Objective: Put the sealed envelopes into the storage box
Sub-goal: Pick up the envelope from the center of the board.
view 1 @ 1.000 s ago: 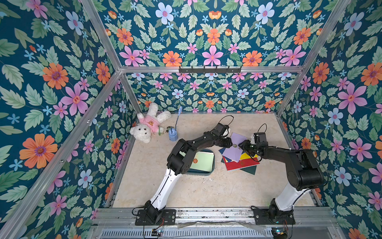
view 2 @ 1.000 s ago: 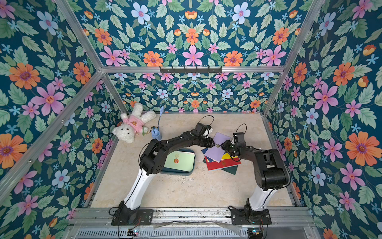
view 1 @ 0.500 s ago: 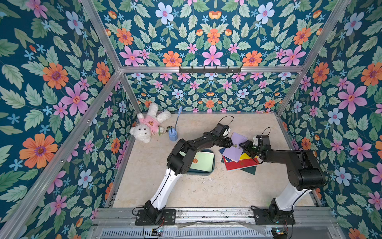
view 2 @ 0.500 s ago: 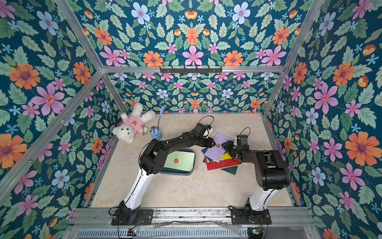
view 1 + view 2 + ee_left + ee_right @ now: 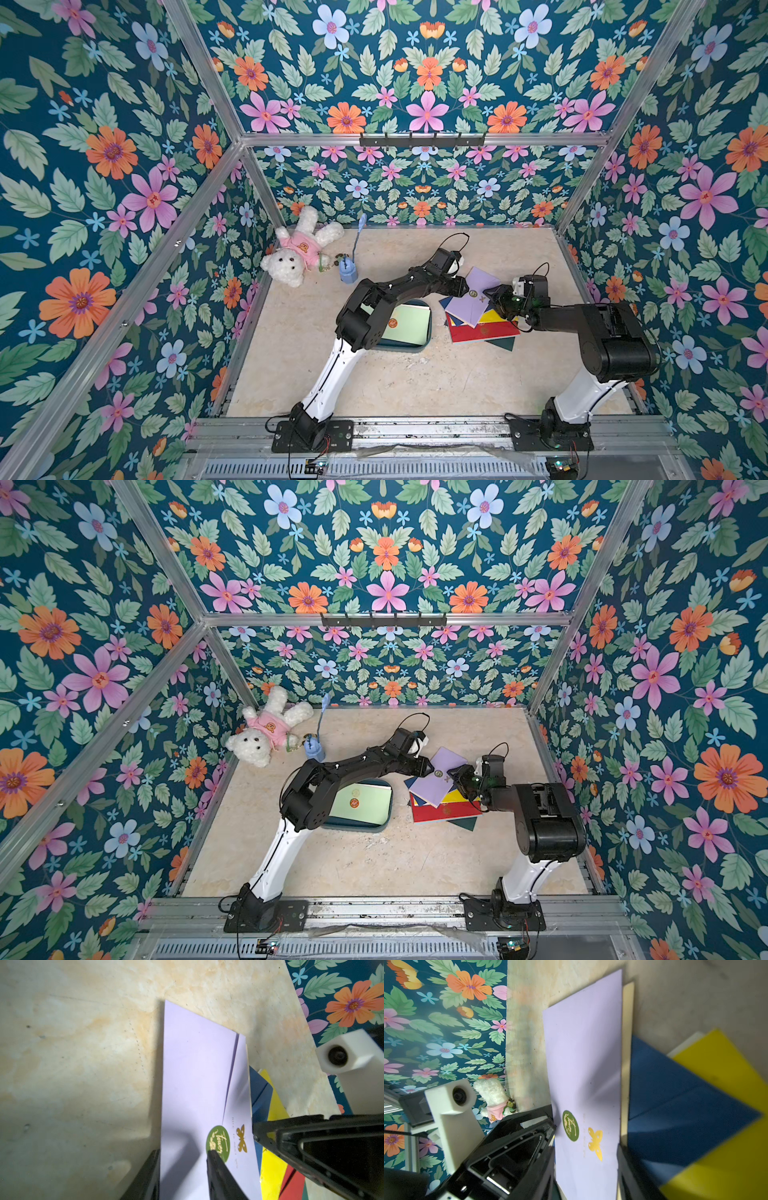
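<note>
The lilac envelope (image 5: 471, 297) lies atop the pile of sealed envelopes (image 5: 482, 332), just beside the storage box (image 5: 405, 348) holding a light green envelope (image 5: 409, 328). My left gripper (image 5: 184, 1152) is partly spread, one fingertip on the green seal (image 5: 218, 1144). My right gripper (image 5: 498, 298) meets the opposite edge; it is partly spread too.

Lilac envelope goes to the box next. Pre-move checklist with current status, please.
1. Target free: ok. The lilac envelope is topmost of the stacked envelopes.
2. Hold by the left gripper: not ok. One finger lies by the green seal sticker, the other beside the envelope's edge.
3. Hold by the right gripper: not ok. Its fingers stand on either side of the envelope.
4. Room in the storage box: ok. A light green envelope lies flat inside.
5. Box opening unobstructed: not ok. The left arm covers one corner in both top views.
</note>
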You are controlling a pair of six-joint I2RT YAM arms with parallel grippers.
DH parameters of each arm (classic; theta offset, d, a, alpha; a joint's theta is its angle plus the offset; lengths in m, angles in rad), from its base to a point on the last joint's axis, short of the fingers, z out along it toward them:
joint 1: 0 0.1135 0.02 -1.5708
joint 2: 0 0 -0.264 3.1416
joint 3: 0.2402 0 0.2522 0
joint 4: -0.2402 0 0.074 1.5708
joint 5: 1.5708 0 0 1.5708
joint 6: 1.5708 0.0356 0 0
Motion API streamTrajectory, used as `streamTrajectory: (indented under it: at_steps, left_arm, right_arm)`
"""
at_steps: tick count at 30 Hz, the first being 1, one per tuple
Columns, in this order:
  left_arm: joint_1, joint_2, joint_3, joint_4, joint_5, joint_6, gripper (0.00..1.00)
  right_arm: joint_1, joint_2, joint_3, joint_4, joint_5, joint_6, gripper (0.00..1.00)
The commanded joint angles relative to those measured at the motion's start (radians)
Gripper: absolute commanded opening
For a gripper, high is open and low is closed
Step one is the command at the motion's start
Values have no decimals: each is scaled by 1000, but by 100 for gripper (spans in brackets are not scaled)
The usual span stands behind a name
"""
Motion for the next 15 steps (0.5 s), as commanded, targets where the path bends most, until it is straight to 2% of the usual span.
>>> streamTrajectory:
  at_steps: [1,15]
  left_arm:
    - [-2,22,-16,-182,-23,-4,42]
    - [-2,17,-33,-176,-28,-4,41]
  right_arm:
    - [-20,10,-15,-56,19,17,53]
    - [-36,-24,-24,-12,-23,18,53]
